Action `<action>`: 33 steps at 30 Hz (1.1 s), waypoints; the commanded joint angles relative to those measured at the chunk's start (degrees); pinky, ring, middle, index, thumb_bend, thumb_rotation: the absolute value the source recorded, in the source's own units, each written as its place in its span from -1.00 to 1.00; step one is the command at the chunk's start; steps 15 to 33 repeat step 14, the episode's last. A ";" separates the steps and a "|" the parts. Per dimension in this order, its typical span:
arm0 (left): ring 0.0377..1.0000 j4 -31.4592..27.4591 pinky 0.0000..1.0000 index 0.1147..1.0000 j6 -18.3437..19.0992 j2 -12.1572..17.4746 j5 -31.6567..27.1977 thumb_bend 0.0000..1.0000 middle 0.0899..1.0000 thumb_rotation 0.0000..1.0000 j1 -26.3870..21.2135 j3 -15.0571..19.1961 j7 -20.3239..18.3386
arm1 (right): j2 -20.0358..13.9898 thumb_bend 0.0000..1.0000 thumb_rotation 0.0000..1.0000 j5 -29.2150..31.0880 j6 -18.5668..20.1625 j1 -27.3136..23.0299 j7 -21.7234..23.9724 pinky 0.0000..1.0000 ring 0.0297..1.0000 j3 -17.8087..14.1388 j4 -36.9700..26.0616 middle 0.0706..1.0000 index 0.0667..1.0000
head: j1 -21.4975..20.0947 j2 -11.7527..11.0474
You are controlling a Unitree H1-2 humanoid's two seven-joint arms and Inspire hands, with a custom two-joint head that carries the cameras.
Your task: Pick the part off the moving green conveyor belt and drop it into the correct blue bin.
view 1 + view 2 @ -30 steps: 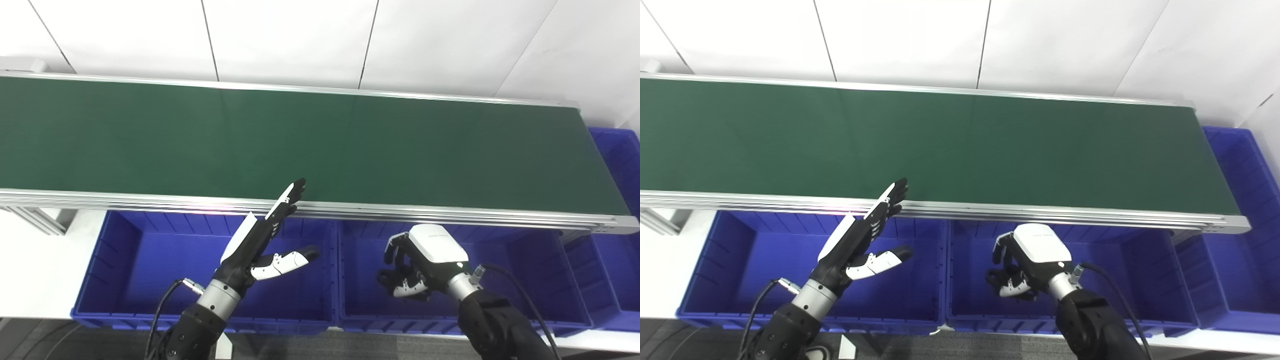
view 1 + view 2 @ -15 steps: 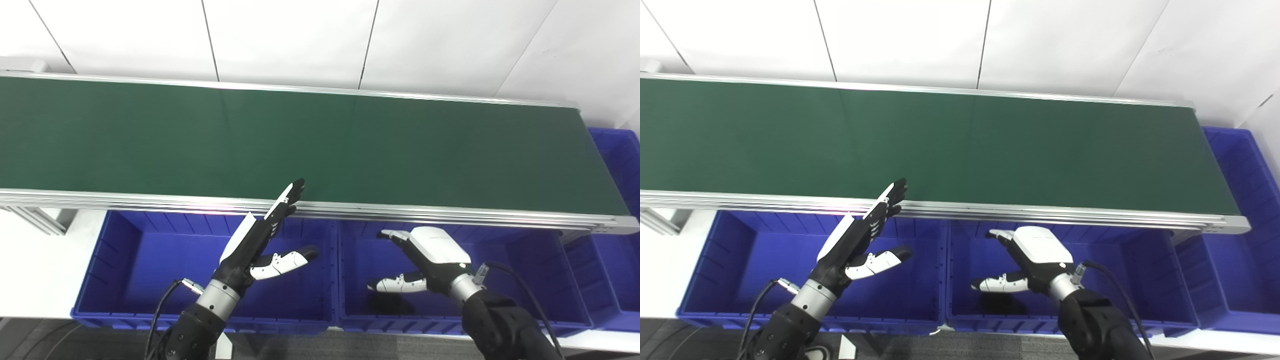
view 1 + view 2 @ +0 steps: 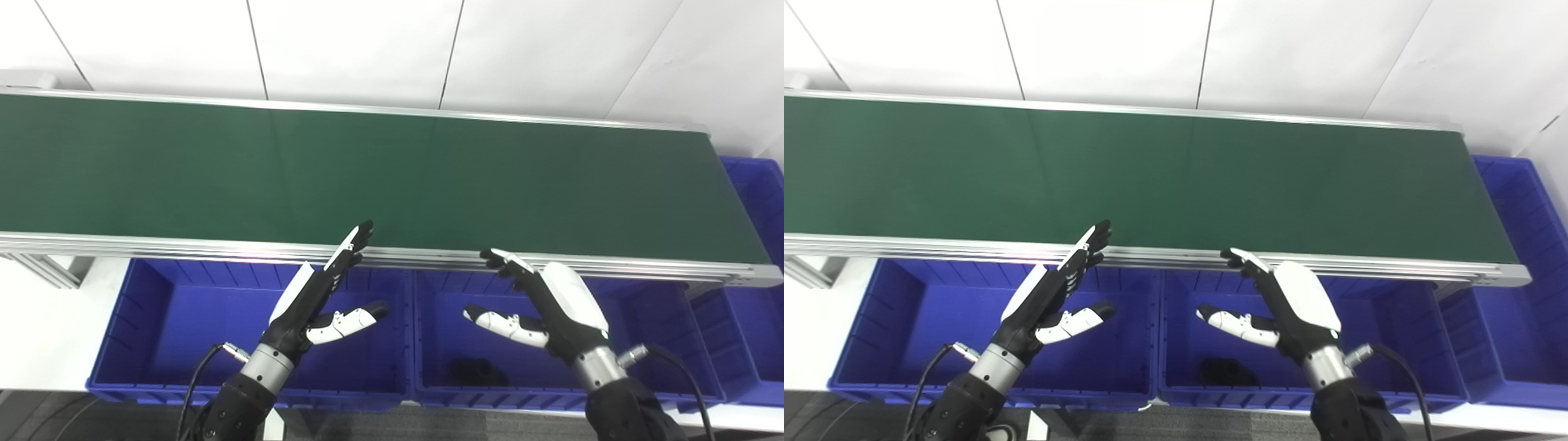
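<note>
The part (image 3: 476, 369), a small dark lump, lies on the floor of the middle blue bin (image 3: 661, 318), near the bin's front wall and toward its left side. Its outline is too dim against the shadowed blue to tell more than that it is low, dark and irregular. Above it the right hand (image 3: 539, 306) hovers with fingers spread wide and thumb splayed, holding nothing, its fingertips reaching up toward the near rail of the conveyor. The left hand (image 3: 318, 300) is likewise wide and empty, poised over the left blue bin (image 3: 153, 306), fingertips up at that same rail.

The belt (image 3: 392, 177) itself is a long, matte, dark green band, bare along the whole stretch in view, framed by bright ribbed aluminium rails. The bins are glossy moulded plastic with ribbed walls, set side by side under the conveyor's near edge; a third one (image 3: 756, 184) sits past the belt's right end.

As I judge it, the drop is done, and the risk now lies in the waiting. Both hands sit very close to the near rail, so a careless reach could knock fingertips on the metal. A fresh part on a moving, smooth belt could slide past before either hand closes, and run off the right end into the end bin.
</note>
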 commanded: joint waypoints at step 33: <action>1.00 0.45 0.98 1.00 -1.76 -0.34 0.80 0.12 1.00 0.36 0.53 -0.23 1.18 | 7.30 0.36 0.61 10.44 -11.16 3.61 -10.10 0.48 0.69 0.32 5.38 0.79 0.85 | 4.34 -4.55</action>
